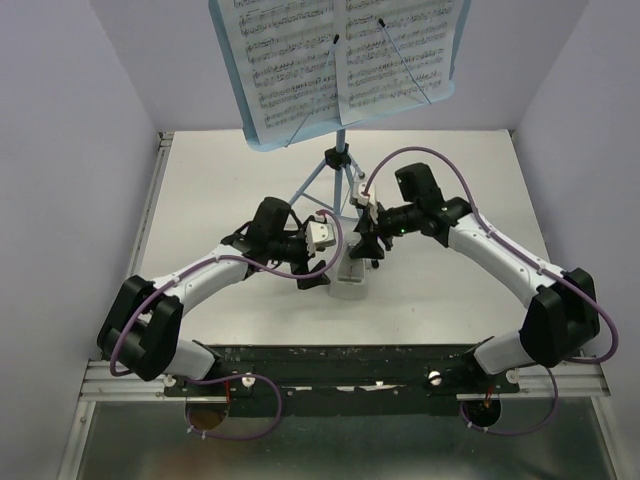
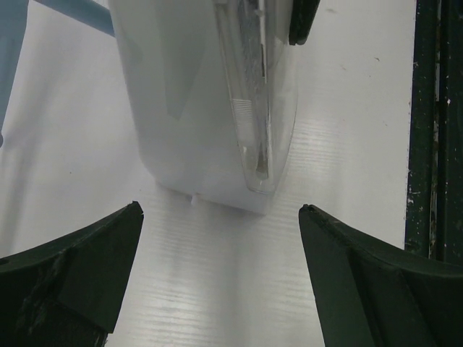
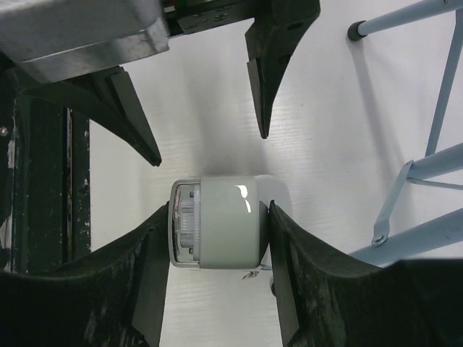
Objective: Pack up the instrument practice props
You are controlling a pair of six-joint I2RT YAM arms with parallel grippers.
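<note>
A light-blue music stand (image 1: 340, 160) rises at the back of the table, its tray (image 1: 452, 92) carrying two white sheet-music pages (image 1: 285, 60) (image 1: 395, 45) under thin wire holders. Its tripod legs (image 3: 441, 101) show in the right wrist view. In front of it a small white metronome (image 1: 350, 278) with a clear face stands on the table. My right gripper (image 3: 217, 210) is shut on the metronome (image 3: 228, 231), one finger on each side. My left gripper (image 2: 221, 208) is open just short of the metronome (image 2: 195, 108), with nothing between its fingers.
A black rail (image 1: 340, 360) runs along the near table edge, close behind both arms and visible in the wrist views (image 2: 434, 144) (image 3: 43, 181). Pale walls enclose the table at left, right and back. A stand leg (image 2: 11, 65) passes left of the metronome.
</note>
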